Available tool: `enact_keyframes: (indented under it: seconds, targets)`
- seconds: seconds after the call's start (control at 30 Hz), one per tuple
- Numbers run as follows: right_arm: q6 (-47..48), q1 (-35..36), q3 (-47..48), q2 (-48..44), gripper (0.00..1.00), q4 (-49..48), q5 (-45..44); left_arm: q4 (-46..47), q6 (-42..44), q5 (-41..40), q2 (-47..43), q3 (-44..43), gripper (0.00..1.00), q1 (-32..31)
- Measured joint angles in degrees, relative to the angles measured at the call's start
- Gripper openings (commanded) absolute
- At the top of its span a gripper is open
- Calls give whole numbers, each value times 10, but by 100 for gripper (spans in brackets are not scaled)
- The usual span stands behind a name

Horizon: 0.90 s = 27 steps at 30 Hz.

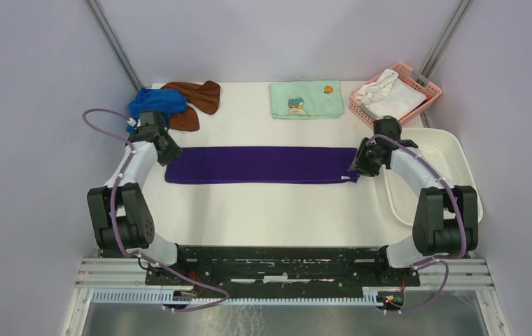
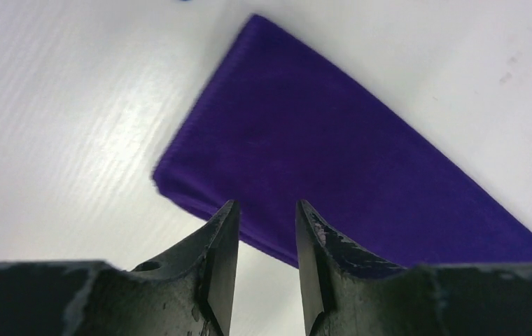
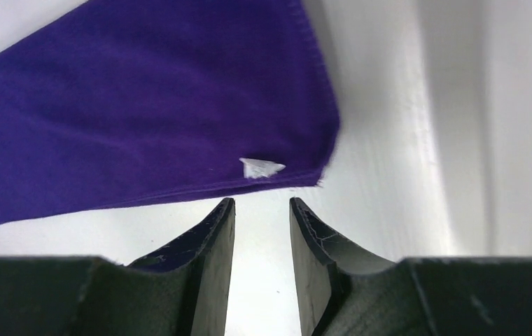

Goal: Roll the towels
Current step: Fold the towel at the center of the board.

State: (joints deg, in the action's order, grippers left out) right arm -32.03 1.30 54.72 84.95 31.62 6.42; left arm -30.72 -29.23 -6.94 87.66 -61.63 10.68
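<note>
The dark purple towel (image 1: 260,164) lies flat as a long folded strip across the middle of the table. My left gripper (image 1: 171,155) is open and empty over its left end; in the left wrist view the towel (image 2: 333,154) fills the middle beyond my open gripper (image 2: 267,206). My right gripper (image 1: 356,166) is open and empty just off the towel's right end; the right wrist view shows the towel's corner (image 3: 179,105) with a small white tag (image 3: 260,168) just ahead of my gripper (image 3: 262,203). The royal blue towel (image 1: 155,101) and the rust-brown towel (image 1: 194,99) lie bunched at the back left.
A pale green cartoon-print towel (image 1: 306,99) lies folded at the back centre. A pink basket (image 1: 428,87) with a white cloth (image 1: 389,92) stands at the back right. A white tub (image 1: 452,164) sits at the right, close to my right arm.
</note>
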Motion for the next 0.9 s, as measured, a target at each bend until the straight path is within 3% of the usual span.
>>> enact_keyframes:
  seconds: [0.13, 0.4, 0.73, 0.9]
  targets:
    - [-1, 28, 12, 33, 42, -23, 13, 7, 0, -3, 17, -16, 42, -44]
    - [-3, 31, 9, 110, 46, -51, 2, 3, 0, 7, 152, -25, 40, -32]
    - [-10, 29, -21, 90, 56, -63, -20, 7, 1, 36, 141, -14, 44, 14]
    - [14, 33, -17, 76, 67, -28, -37, -9, 10, 31, 115, 1, 57, 17]
